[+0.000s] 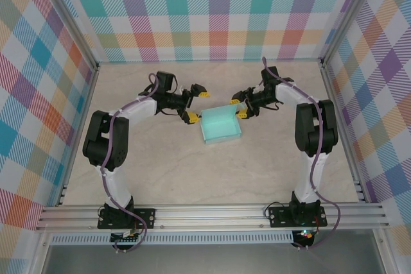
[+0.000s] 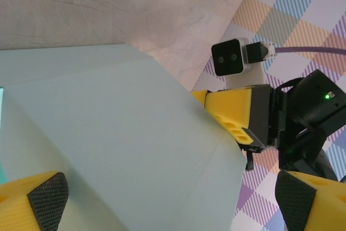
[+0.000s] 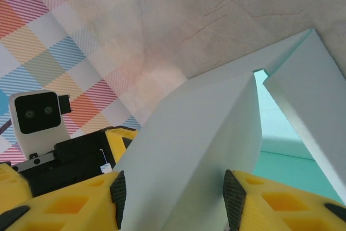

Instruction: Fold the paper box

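The paper box is a pale mint card, partly folded, lying mid-table with its back wall raised. My right gripper sits at its back right corner. In the right wrist view a folded flap of the box sits between the fingers of the right gripper, which is part open and not shut on it. My left gripper stands wide open at the box's back left corner. In the left wrist view a slanted panel of the box lies between the spread fingers of the left gripper.
A beige tabletop is enclosed by plaid walls and metal frame rails. The two grippers face each other closely across the box; the right gripper's yellow finger presses against the panel's far edge.
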Motion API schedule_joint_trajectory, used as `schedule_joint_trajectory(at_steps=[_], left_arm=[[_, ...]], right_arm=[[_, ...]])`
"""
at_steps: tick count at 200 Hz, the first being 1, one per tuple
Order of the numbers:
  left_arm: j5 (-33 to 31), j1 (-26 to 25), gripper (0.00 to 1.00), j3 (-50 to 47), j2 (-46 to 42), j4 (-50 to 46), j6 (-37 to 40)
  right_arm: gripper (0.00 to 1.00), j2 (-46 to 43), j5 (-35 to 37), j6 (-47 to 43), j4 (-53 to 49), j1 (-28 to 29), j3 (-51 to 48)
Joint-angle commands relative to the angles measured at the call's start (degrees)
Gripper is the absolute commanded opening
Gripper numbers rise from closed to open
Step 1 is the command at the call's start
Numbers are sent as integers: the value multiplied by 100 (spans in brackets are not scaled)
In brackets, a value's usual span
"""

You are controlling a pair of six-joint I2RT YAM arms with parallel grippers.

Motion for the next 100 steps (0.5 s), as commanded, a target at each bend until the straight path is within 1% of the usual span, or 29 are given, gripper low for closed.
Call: schedule_joint_trajectory(at_steps=[1,64,100], left_arm=[[7,-149,100,-63,61,482,-318],[-56,-456,100,3,220,797,-635],[-144,-521,100,-30,347,585,-418]], right_arm=[[53,-227,-161,-176,-167,130,-59],[53,-243,-73,-340,-291,132,-67],[52,-243,-19,-479,-398,130,-68]])
